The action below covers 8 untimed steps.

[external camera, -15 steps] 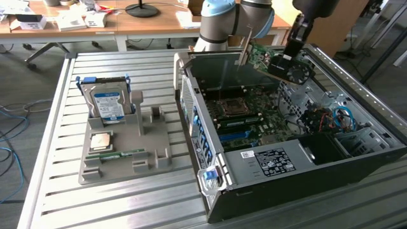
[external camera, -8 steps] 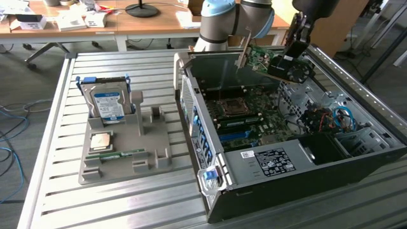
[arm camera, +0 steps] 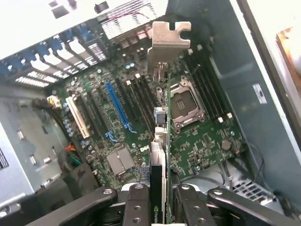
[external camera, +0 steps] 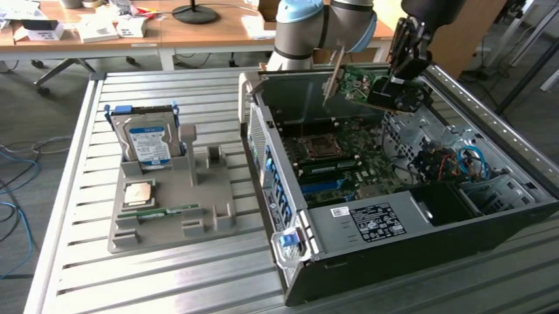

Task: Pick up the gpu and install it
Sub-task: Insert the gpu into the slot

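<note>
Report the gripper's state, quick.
Gripper: shut on the gpu, holding it above the open computer case.

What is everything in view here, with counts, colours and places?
gpu: one, green board with silvery bracket, held above the computer case.
computer case: one, dark, on the table, exterior view's right.
motherboard: one, green, inside the computer case.
hard drive: one, silver with blue label, upright in the holder.
processor chip: one, silvery, flat on the holder.
memory stick: one, green, on the holder beside the processor chip.
holder: one, grey, on the table, exterior view's left.
table: one, silvery slats, foreground.
desk: one, wooden, behind the table.
arm: one, grey and light blue, behind the computer case.
gripper: one, black, shut on the gpu.
</note>
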Available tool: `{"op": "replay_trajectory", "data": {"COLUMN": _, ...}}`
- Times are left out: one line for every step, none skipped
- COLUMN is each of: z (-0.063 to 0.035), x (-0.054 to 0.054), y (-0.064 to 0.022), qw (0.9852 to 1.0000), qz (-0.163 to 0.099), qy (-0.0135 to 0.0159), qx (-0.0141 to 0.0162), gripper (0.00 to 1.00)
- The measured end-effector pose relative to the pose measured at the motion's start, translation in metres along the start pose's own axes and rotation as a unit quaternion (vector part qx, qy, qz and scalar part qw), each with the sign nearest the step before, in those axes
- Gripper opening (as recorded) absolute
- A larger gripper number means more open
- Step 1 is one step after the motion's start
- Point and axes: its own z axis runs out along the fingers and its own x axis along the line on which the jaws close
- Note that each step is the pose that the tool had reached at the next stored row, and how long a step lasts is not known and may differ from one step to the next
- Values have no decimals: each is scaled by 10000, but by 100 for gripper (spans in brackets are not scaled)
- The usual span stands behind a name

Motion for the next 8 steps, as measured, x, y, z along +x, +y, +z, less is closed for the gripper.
{"op": "replay_trajectory", "data": {"z": 1, "x": 0, "y": 0, "qw": 10000, "qz": -98, "qy": 4, "qx": -2, "gripper": 26}}
{"op": "replay_trajectory", "data": {"z": 2, "x": 0, "y": 0, "qw": 9998, "qz": -188, "qy": 8, "qx": -4, "gripper": 26}}
{"op": "replay_trajectory", "data": {"z": 3, "x": 0, "y": 0, "qw": 9996, "qz": -278, "qy": 12, "qx": -6, "gripper": 26}}
{"op": "replay_trajectory", "data": {"z": 4, "x": 0, "y": 0, "qw": 9993, "qz": -368, "qy": 16, "qx": -8, "gripper": 26}}
{"op": "replay_trajectory", "data": {"z": 5, "x": 0, "y": 0, "qw": 9990, "qz": -457, "qy": 20, "qx": -10, "gripper": 26}}
{"op": "replay_trajectory", "data": {"z": 6, "x": 0, "y": 0, "qw": 9985, "qz": -547, "qy": 23, "qx": -12, "gripper": 26}}
{"op": "replay_trajectory", "data": {"z": 7, "x": 0, "y": 0, "qw": 9980, "qz": -636, "qy": 27, "qx": -14, "gripper": 26}}
{"op": "replay_trajectory", "data": {"z": 8, "x": 0, "y": 0, "qw": 9973, "qz": -732, "qy": 31, "qx": -16, "gripper": 26}}
